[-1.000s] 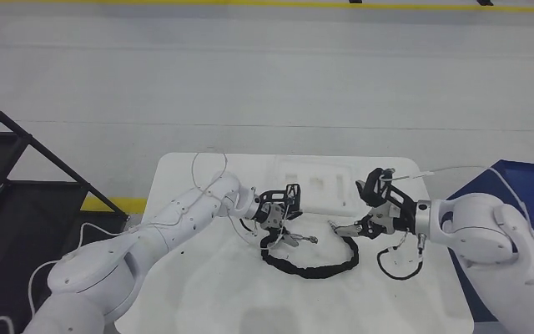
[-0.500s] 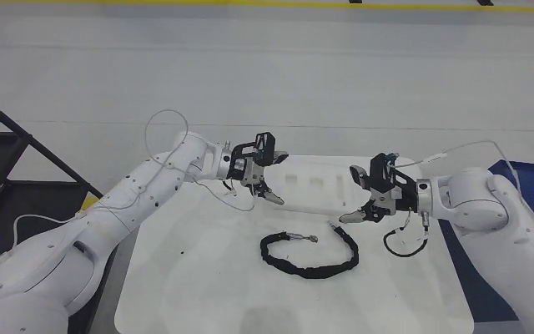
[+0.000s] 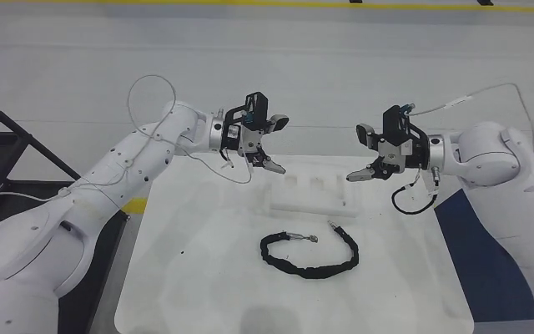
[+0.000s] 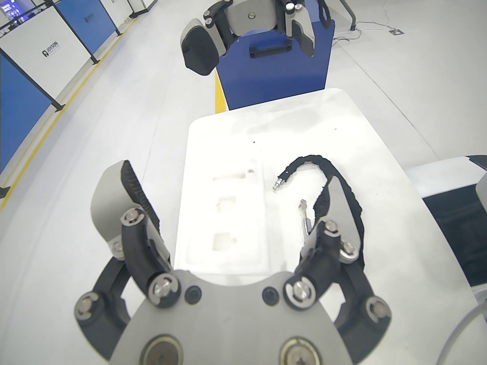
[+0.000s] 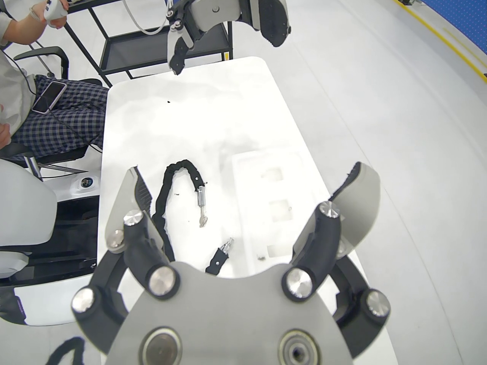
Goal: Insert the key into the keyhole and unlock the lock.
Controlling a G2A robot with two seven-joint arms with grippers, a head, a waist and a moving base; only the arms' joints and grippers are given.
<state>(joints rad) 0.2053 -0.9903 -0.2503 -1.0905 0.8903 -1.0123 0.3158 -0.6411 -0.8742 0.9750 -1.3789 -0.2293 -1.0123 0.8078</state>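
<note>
Both grippers hang wide open, holding nothing. The left gripper is above the far edge of the bench toward its left, and the right gripper is above the same edge toward its right. The lock lies curled mid-bench, just in front of the tray, well apart from both. The key pokes from one metal end, but it's too small to tell how deep. In both wrist views, fingers hide part of the loop.
</note>
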